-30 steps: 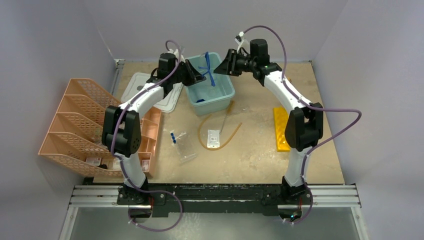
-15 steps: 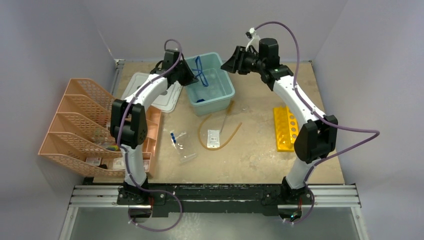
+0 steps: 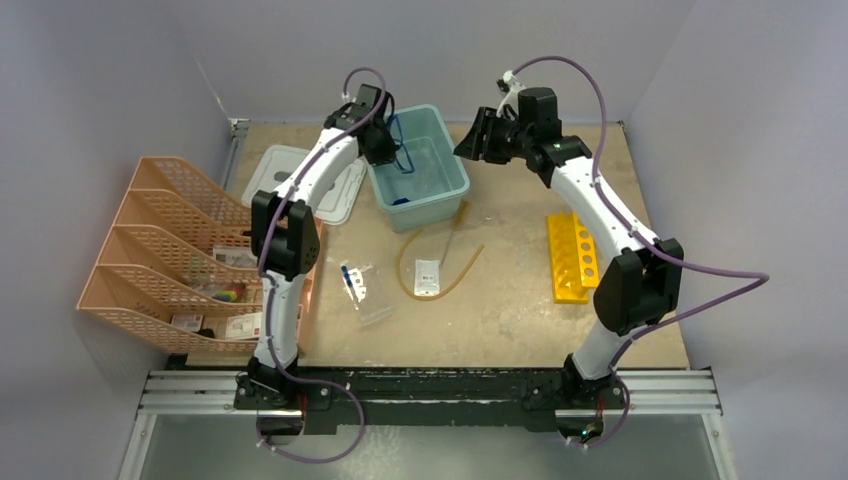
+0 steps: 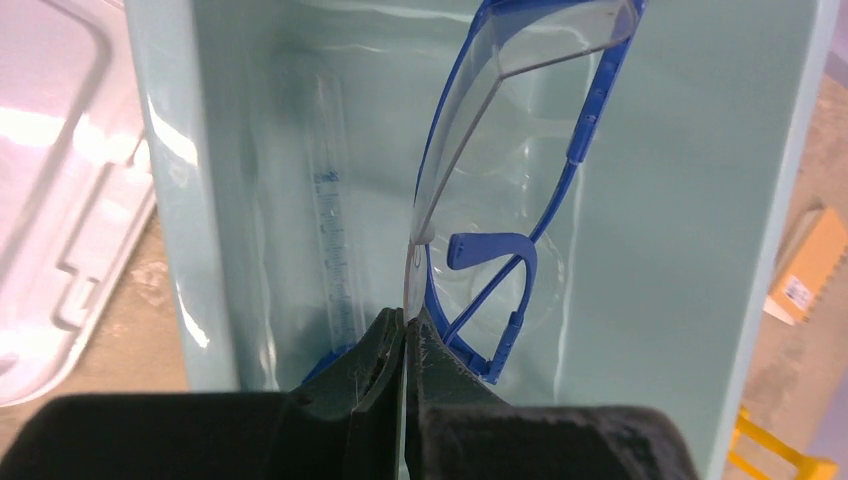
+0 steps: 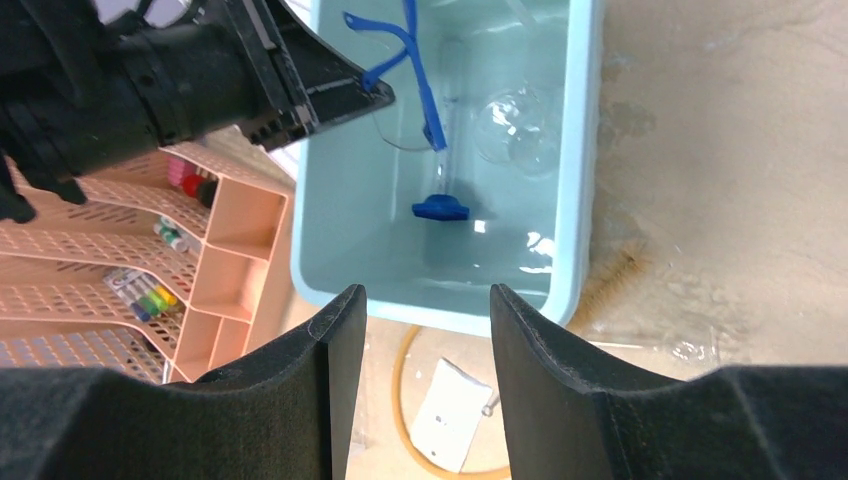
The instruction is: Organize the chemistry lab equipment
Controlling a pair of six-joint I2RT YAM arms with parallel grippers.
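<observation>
Left gripper [image 4: 405, 320]: closed on lens edge of blue-framed clear plastic safety glasses [image 4: 530, 45], held over pale teal bin [image 4: 165, 200] near bench's far edge. Right gripper [image 5: 428, 300]: partly open, empty. Glasses likely light, slippery, scratch-prone; frame offers safer hold.

The right pincer [image 5: 428, 400] hangs over the desk [image 5: 720, 200], its two dark fingers [image 5: 300, 400] spread partway with nothing between them. Through the gap show a white packet [image 5: 452, 405] and a curve of amber rubber tubing [image 5: 398, 375], both lying just outside one wall of a pale blue bin [image 5: 585, 150]. Inside the bin a blue-based clear cylinder [image 5: 440, 208] lies flat beside a glass dish [image 5: 512, 128]. The left pincer [image 5: 378, 92] reaches in over the bin, its tip against the blue-framed safety glasses [image 5: 424, 90]. Peach trays [image 5: 100, 250] stand beside the bin, with markers [image 5: 150, 295] in one of them.
</observation>
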